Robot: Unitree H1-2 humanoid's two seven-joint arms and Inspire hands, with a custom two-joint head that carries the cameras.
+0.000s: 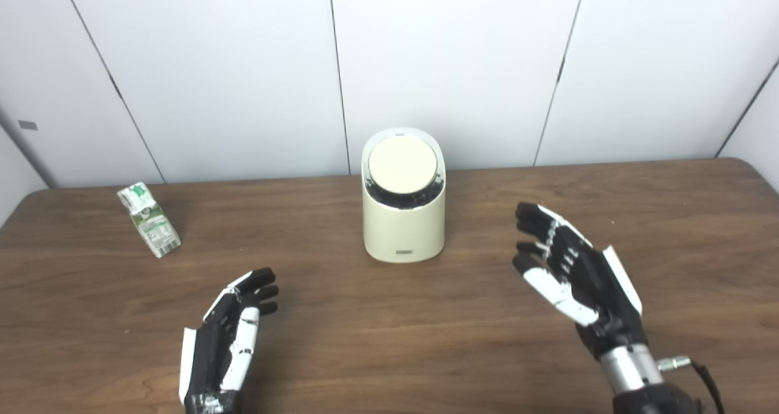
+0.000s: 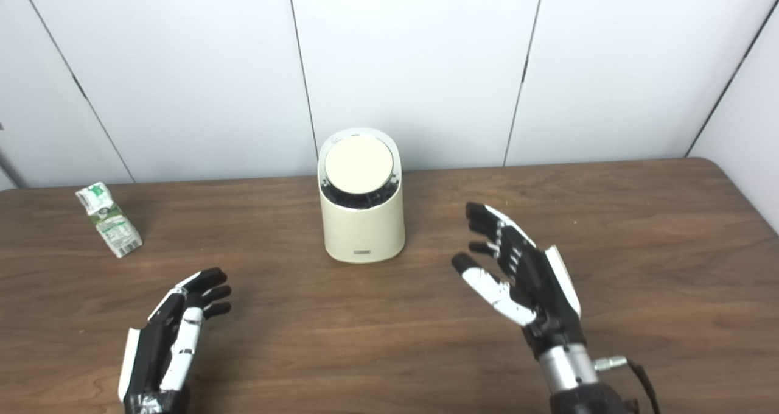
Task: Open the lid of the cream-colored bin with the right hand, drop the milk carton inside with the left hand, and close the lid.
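**Cream-colored bin: lid first, with a light touch from the right**

Cream-colored bin (image 1: pixel 403 219), a rounded plastic cylinder, stands upright at mid-table near the wall, its round, tilted lid (image 1: pixel 402 163) seated in the rim, with a dark gap showing below the lid's front edge. The right hand (image 1: pixel 569 265) hovers to the right of the bin, well apart from it, fingers spread and holding nothing. The left hand (image 1: pixel 228 335) waits low at the near left, also empty with fingers apart. The small green-and-white milk carton (image 1: pixel 150 220) stands tilted at the far left of the brown wooden table (image 1: pixel 389 353), well apart from both hands.

Judging from this, the step in hand is the reach for the lid. The right hand should travel up and leftward, arriving over the lid rather than against the bin's side, since a sideways knock could slide or tip the light body. How the lid opens is not clear from here, so first contact should be gentle.
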